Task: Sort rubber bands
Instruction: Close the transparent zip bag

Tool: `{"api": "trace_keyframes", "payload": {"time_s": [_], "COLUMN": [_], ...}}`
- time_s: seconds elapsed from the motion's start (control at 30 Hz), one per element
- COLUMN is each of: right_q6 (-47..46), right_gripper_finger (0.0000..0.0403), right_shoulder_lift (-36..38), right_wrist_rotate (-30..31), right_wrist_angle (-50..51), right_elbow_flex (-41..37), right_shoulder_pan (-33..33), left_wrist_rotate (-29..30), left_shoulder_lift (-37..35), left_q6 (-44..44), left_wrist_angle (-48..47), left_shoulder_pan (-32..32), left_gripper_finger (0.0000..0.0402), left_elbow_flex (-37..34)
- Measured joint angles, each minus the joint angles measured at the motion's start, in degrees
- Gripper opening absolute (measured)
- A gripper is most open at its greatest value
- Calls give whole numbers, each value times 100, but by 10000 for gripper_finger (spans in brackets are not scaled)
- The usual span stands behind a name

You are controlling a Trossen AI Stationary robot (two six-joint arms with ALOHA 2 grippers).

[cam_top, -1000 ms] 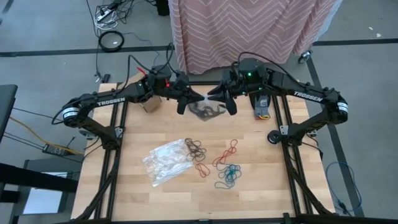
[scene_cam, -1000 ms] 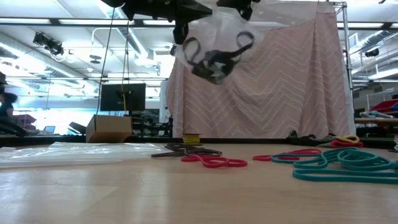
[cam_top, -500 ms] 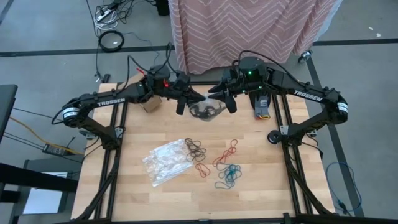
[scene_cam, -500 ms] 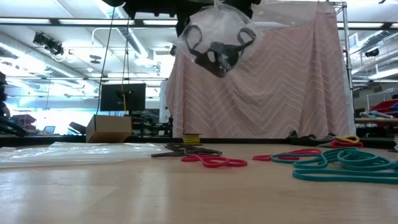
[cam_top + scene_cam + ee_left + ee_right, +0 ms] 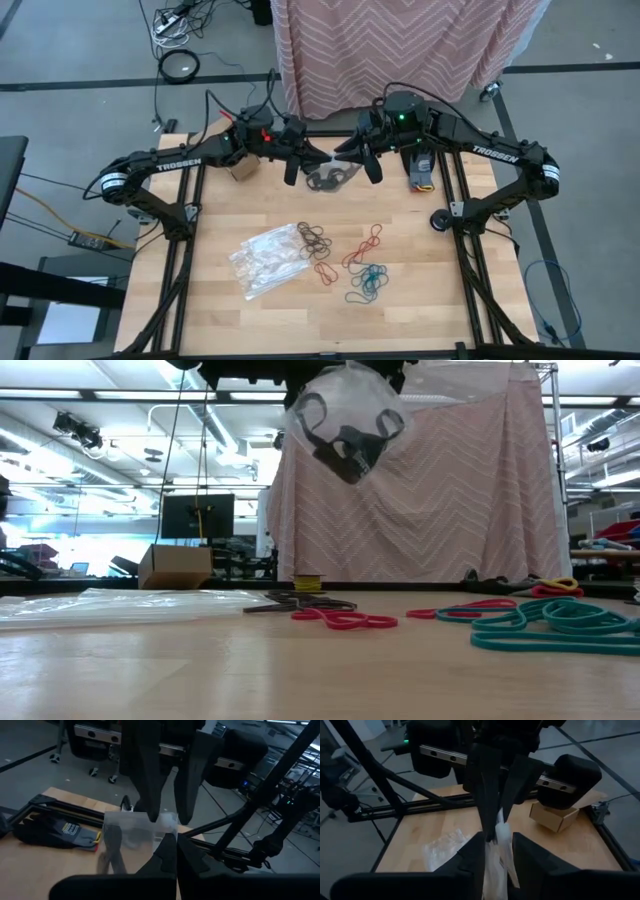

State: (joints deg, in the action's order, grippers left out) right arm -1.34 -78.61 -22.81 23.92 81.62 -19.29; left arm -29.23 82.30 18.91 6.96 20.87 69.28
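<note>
**A:** Start at the jaws. What are they doing?

**B:** The left gripper [image 5: 300,163] is pinched fully closed on the top edge of a clear plastic bag [image 5: 345,420], held high over the far middle of the table [image 5: 240,330]. The right gripper [image 5: 362,160] faces it from the other side; its fingers [image 5: 530,855] stand a little apart with the bag's upper edge running up between them, so I judge it is not gripping the bag.

**A:** And the rubber bands?

**B:** Two lots. Several black bands [image 5: 345,445] hang bunched in the bottom of the raised bag, directly below and between both sets of jaws. The rest lie on the table nearer the front edge: a dark pile [image 5: 313,238], red bands [image 5: 362,242] and teal bands [image 5: 366,283], with another bag [image 5: 265,260] lying flat just beside the dark pile.

**A:** So which way does the work lie from the jaws?

**B:** Straight down. The bag hangs roughly upright with its mouth at the top, stretched along the line between the two grippers. Neither arm is clearly nearer; they meet at the bag's mouth.

**A:** What does the next step call for?

**B:** My guess is that the mouth has to be pulled open or the bag set down. The loose piles are well apart from both arms, toward the front.
</note>
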Motion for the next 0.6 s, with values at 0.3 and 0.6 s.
{"api": "trace_keyframes", "payload": {"time_s": [0.3, 0.6], "right_q6": [4, 4], "right_gripper_finger": [73, 71], "right_shoulder_lift": [-2, -2], "right_wrist_rotate": [-96, -129], "right_wrist_angle": [-19, -35], "right_elbow_flex": [0, 2], "right_shoulder_pan": [0, 0], "left_wrist_rotate": [2, 3], "left_shoulder_lift": [2, 2], "left_q6": [90, 128], "left_wrist_angle": [156, 223], "left_shoulder_pan": [-42, -85], "left_gripper_finger": [0, 0], "left_elbow_flex": [-2, -2]}}
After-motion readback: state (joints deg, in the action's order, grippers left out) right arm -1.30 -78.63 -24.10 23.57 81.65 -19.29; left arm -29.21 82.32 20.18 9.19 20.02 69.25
